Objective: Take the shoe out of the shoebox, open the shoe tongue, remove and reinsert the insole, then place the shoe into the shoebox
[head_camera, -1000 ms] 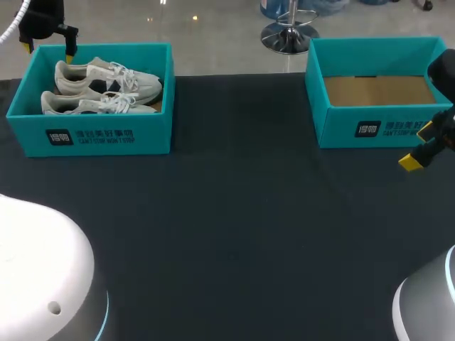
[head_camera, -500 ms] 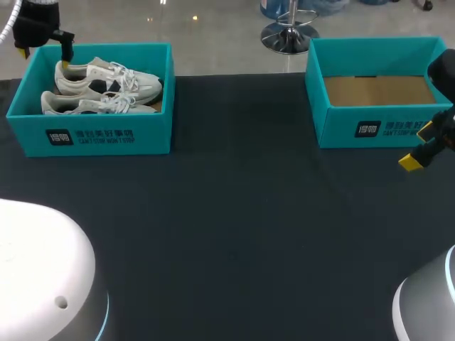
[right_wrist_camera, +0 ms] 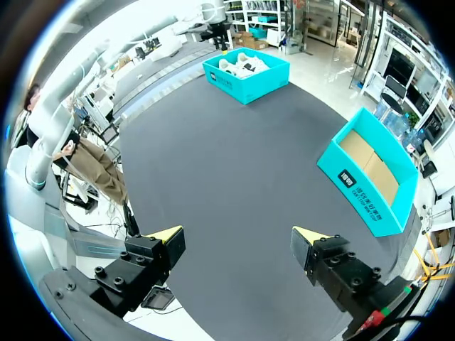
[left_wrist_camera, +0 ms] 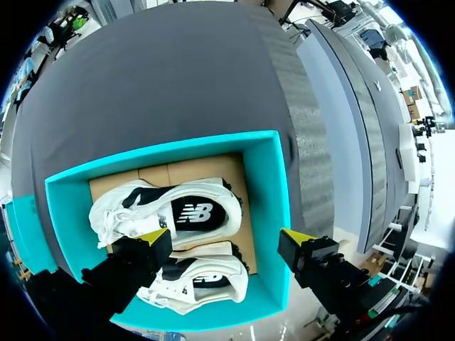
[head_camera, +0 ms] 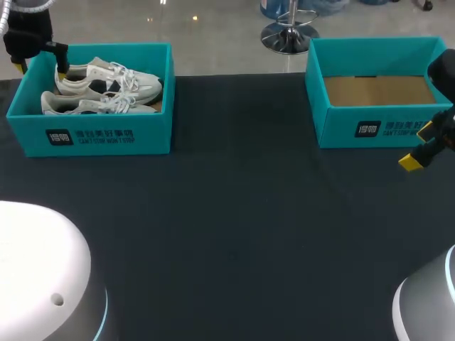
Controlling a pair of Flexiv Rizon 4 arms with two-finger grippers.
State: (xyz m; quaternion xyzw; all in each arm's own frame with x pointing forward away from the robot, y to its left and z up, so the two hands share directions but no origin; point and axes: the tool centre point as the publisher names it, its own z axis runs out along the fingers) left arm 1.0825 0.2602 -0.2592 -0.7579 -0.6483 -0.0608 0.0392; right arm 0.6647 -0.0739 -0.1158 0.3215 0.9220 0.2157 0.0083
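The task is at its first step: no shoe is taken out yet. The two shoes (head_camera: pixel 106 79) lie side by side in the turquoise shoebox (head_camera: pixel 92 136) at the far left corner of the worktop (head_camera: pixel 234 213). The left jaws hang over the far left corner of this box, spread wide and holding nothing. In the left wrist view one yellow tip (left_wrist_camera: pixel 153 236) is above the middle of the shoes, and the other one is outside the box wall.

The right jaws are also wide and hold nothing. They are at the right edge of the worktop, just in front of the empty shoebox (head_camera: pixel 370 129) at the far right corner.

I think the next move asks the left jaws to shift until both tips are inside the box, then go down and close on the heel of one shoe (the far one seems closer).

The insoles can be made out. The left finger covers part of the front of one shoe, and I cannot tell how high the tips are above the rim.
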